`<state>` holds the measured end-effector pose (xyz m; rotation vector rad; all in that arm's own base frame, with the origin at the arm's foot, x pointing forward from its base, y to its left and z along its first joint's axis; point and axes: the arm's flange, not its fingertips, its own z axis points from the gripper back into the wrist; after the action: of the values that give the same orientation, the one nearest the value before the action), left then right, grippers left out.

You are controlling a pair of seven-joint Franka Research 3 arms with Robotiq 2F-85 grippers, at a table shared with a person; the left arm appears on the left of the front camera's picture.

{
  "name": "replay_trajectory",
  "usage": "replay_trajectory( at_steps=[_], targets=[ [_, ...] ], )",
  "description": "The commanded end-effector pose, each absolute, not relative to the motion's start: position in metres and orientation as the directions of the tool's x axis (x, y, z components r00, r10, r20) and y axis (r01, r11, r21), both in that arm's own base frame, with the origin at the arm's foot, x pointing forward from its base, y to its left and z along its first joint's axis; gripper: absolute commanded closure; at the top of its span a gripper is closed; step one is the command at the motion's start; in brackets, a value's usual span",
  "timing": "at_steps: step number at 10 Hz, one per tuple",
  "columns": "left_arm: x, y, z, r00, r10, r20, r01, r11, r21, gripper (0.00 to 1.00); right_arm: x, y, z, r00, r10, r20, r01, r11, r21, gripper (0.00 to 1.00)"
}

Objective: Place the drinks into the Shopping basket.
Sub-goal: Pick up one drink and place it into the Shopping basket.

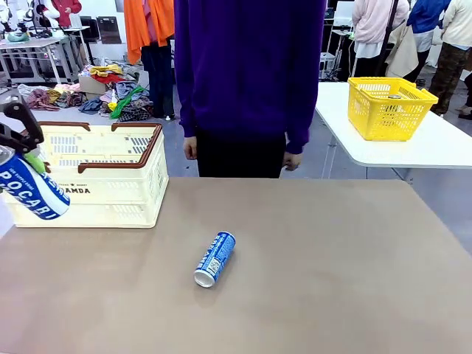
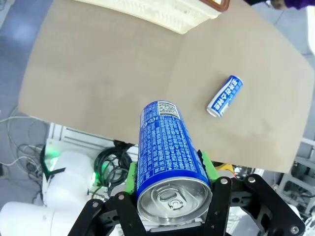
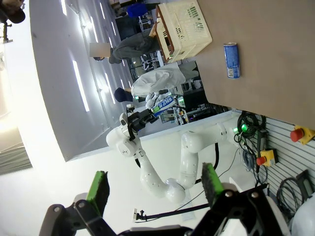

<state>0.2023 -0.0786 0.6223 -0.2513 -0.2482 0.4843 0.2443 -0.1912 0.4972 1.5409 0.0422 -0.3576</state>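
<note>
A blue "POCARI" can (image 1: 33, 192) hangs in the air at the far left, in front of the Shopping basket's near left corner, with my left gripper (image 1: 26, 158) shut on it. In the left wrist view the can (image 2: 170, 152) sits between the green pads (image 2: 130, 177), silver top towards the camera, out past the table's near edge. A second blue can (image 1: 214, 259) lies on its side in the middle of the table (image 2: 225, 95) (image 3: 232, 60). The cream Shopping basket (image 1: 96, 177) (image 3: 184, 27) stands at the table's far left. My right gripper (image 3: 155, 187) is open and holds nothing, high off the table.
A person in a purple top (image 1: 251, 74) stands at the far edge, hands (image 1: 191, 148) down at their sides. A yellow basket (image 1: 389, 107) sits on a separate white table at the back right. The brown tabletop (image 1: 332, 258) is bare right of the lying can.
</note>
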Motion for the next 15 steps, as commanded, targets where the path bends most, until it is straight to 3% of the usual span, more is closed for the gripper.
replay_trajectory(
  at_steps=[1, 3, 4, 7, 8, 13, 15],
  targets=[
    [0.279, -0.06, 0.643, 0.851, 0.516, 0.096, -0.465, 0.825, -0.32, 1.0, 0.244, -0.191, 0.5, 0.949, -0.201, -0.242, 0.244, -0.013, 0.97, 0.0],
    [0.355, -0.051, 0.646, 0.88, 0.454, 0.139, -0.395, 0.863, -0.316, 1.0, 0.244, -0.191, 0.5, 0.949, -0.201, -0.242, 0.244, -0.013, 0.97, 0.0],
    [0.387, -0.053, 0.64, 0.908, 0.365, 0.204, -0.294, 0.904, -0.31, 1.0, 0.244, -0.191, 0.5, 0.949, -0.201, -0.242, 0.244, -0.013, 0.97, 0.0],
    [0.484, -0.047, 0.612, 0.931, 0.249, 0.266, -0.206, 0.962, -0.177, 1.0, 0.244, -0.191, 0.5, 0.949, -0.201, -0.242, 0.244, -0.013, 0.97, 0.0],
    [0.507, -0.042, 0.6, 0.95, 0.213, 0.227, -0.183, 0.972, -0.147, 1.0, 0.244, -0.191, 0.5, 0.949, -0.201, -0.242, 0.244, -0.013, 0.97, 0.0],
    [0.549, -0.033, 0.512, 0.982, 0.151, 0.109, -0.144, 0.987, -0.072, 1.0, 0.244, -0.191, 0.5, 0.949, -0.201, -0.242, 0.244, -0.013, 0.97, 0.0],
    [0.555, -0.035, 0.501, 0.986, 0.15, 0.068, -0.146, 0.987, -0.065, 1.0, 0.244, -0.191, 0.5, 0.949, -0.201, -0.242, 0.244, -0.013, 0.97, 0.0]
  ],
)
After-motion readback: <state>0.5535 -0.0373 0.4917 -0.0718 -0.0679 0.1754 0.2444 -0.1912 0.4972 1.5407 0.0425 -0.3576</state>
